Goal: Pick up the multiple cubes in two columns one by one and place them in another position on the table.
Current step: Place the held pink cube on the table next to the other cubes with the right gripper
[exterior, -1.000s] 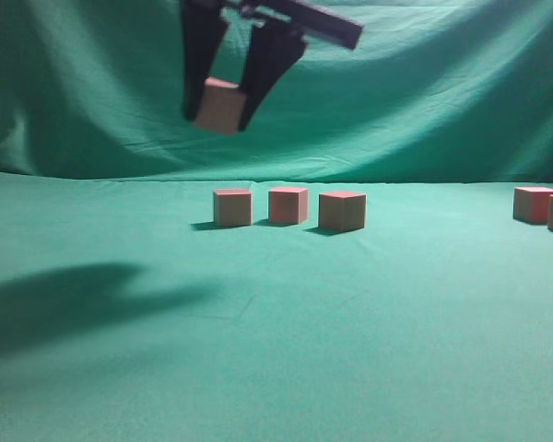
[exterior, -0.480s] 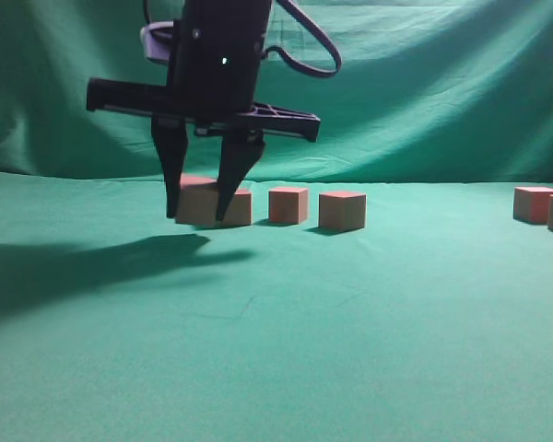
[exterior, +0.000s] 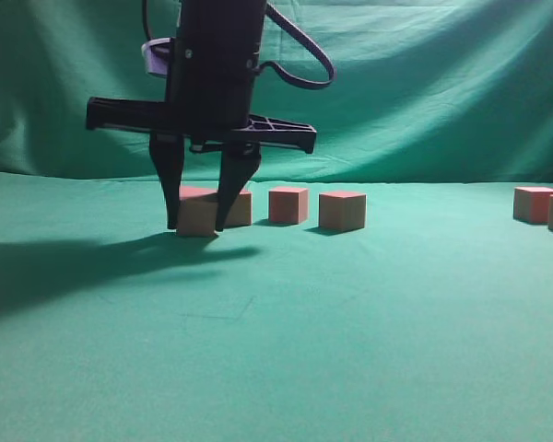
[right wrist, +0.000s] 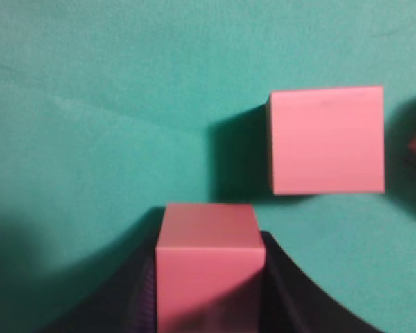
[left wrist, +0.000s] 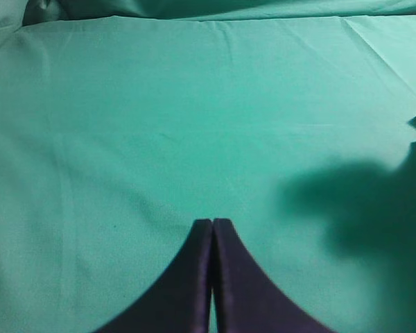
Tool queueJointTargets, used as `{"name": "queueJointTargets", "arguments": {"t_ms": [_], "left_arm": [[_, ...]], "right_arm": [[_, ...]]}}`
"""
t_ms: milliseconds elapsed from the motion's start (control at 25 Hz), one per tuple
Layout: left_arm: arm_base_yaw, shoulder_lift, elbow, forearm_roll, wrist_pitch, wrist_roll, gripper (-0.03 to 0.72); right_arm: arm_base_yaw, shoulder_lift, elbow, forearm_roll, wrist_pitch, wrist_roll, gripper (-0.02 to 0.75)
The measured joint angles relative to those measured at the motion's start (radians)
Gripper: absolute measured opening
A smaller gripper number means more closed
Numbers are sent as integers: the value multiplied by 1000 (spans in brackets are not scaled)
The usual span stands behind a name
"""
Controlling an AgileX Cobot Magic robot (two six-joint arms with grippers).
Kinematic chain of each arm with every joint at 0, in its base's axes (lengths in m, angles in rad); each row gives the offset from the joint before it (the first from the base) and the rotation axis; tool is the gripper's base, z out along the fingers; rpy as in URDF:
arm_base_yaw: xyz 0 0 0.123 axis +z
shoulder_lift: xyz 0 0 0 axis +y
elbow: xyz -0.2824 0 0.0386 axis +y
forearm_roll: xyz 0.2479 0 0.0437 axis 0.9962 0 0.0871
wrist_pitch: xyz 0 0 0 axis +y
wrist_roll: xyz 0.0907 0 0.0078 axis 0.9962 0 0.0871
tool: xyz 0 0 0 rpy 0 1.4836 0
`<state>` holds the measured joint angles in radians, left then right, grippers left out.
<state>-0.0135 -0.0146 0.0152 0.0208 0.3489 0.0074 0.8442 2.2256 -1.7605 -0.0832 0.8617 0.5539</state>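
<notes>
1. The held cube [exterior: 198,214] is sitting between the right gripper's [exterior: 199,219] fingers, its base seemingly resting on the table [exterior: 350,313], in front of a row of three cubes.
2. The nearest row cube [right wrist: 326,139] is lying just beyond and to one side, apart from it.
3. The right gripper is clamping the cube from straight above, so letting go and rising vertically looks the likely next move.
4. The left gripper [left wrist: 212,232] is hanging closed and empty over bare cloth, well apart.
5. Two more cubes [exterior: 537,203] are waiting at the far right.
</notes>
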Motion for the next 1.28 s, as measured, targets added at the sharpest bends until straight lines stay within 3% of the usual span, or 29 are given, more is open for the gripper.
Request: {"name": "queueJointTargets", "arguments": {"t_ms": [480, 680, 760, 1280], "left_arm": [[0, 0, 0, 0, 0, 0, 0], [0, 0, 0, 0, 0, 0, 0], [0, 0, 0, 0, 0, 0, 0], [0, 0, 0, 0, 0, 0, 0]], "right_arm": [[4, 4, 0, -8, -4, 6, 281], [6, 3, 0, -2, 12, 6, 548], [6, -3, 0, -2, 32, 6, 617], [12, -318, 0, -48, 260, -69, 613]]}}
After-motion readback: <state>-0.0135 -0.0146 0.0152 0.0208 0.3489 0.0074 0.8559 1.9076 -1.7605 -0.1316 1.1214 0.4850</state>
